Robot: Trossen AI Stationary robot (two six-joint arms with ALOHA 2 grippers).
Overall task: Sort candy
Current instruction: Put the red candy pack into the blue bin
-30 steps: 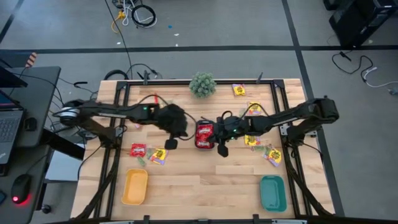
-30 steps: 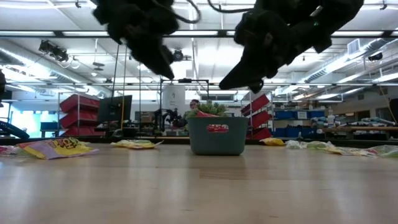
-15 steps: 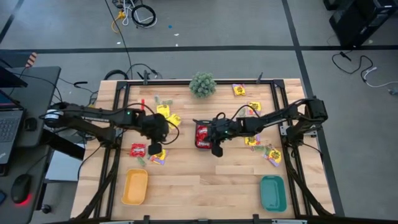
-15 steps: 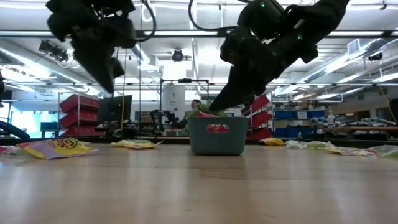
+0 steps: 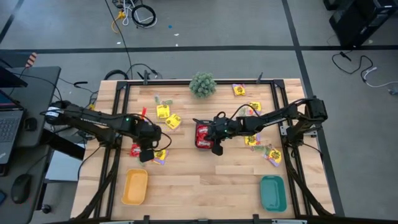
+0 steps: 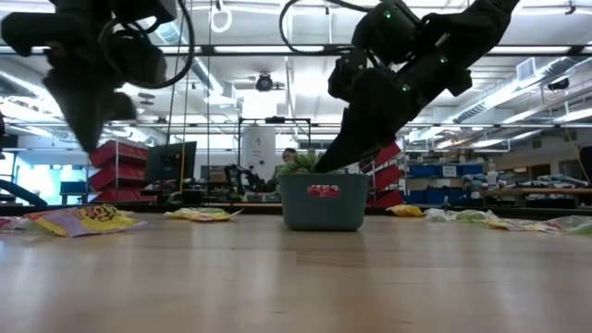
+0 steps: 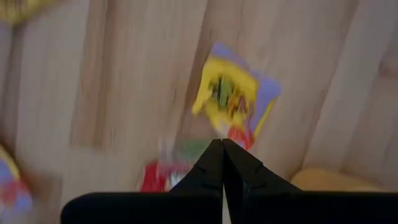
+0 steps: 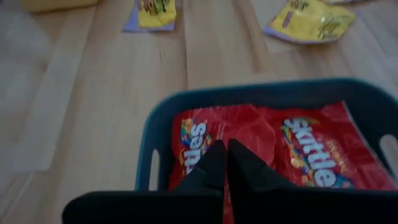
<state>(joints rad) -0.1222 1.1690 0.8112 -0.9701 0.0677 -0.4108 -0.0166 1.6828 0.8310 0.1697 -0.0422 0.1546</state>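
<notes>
Candy packets lie flat on the wooden table. Yellow ones are at the far middle [image 5: 163, 111] and near the right edge [image 5: 272, 154]. A red packet [image 5: 137, 149] and a yellow packet [image 5: 159, 155] lie at the near left. A small teal bin [image 6: 324, 208] in the middle holds red packets [image 8: 298, 149]. My left gripper [image 5: 147, 153] is shut and hangs well above the near-left packets [image 7: 233, 99]. My right gripper [image 8: 222, 149] is shut over the bin's red packets; in the low view its tips [image 6: 324, 163] stand just above the rim.
A yellow oblong tray [image 5: 135, 185] sits at the near left and a teal tray [image 5: 272, 193] at the near right. A spiky green plant ball [image 5: 203, 84] stands at the far edge. Bare wood lies between the two trays.
My left gripper has swung from the table's middle toward the near left, tipping to point more steeply down, and stays shut. My right gripper has sunk a little toward the teal bin, still shut. A red packet has sunk below the bin's rim; no candy on the table has moved.
</notes>
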